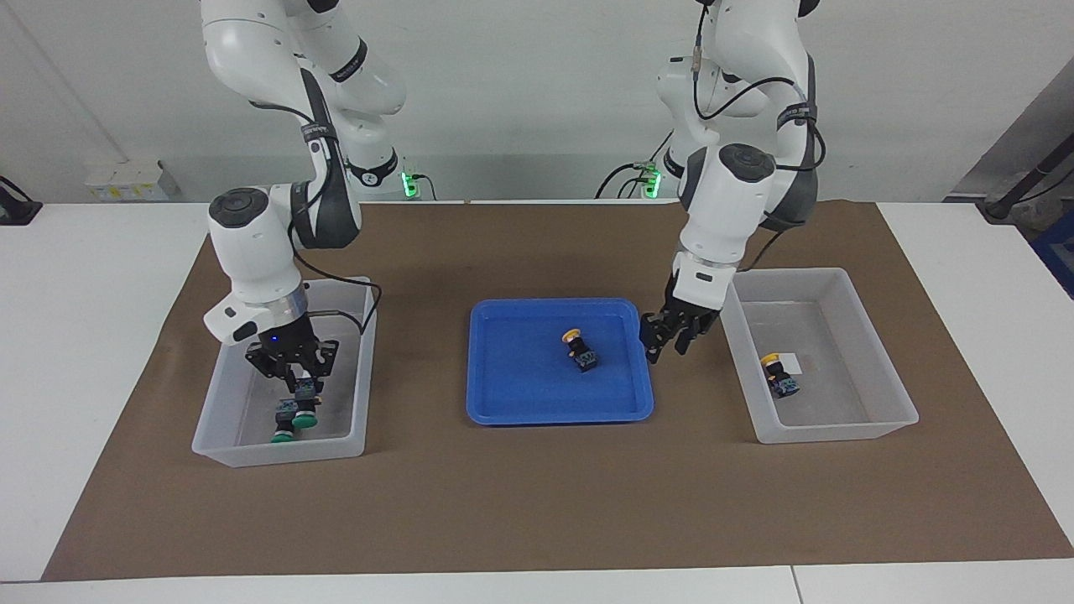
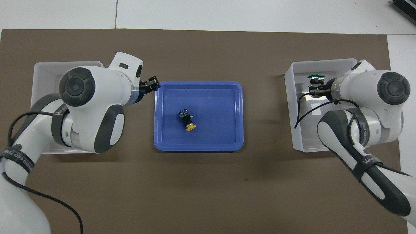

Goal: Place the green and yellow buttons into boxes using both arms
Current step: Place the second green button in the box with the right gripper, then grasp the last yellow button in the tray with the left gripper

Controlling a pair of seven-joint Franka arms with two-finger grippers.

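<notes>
Right hand point(image 1: 304, 379), clamped on a green button point(image 1: 305, 413), lowers it beside another point(image 1: 284, 429); left hand point(image 1: 671, 341), fingers apart, nears tray's last yellow button point(image 1: 580, 348); one yellow point(image 1: 778, 374) is boxed

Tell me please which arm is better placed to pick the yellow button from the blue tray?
Left. The left gripper hangs at the blue tray edge, close to the yellow button; the right gripper is down in its box.
</notes>
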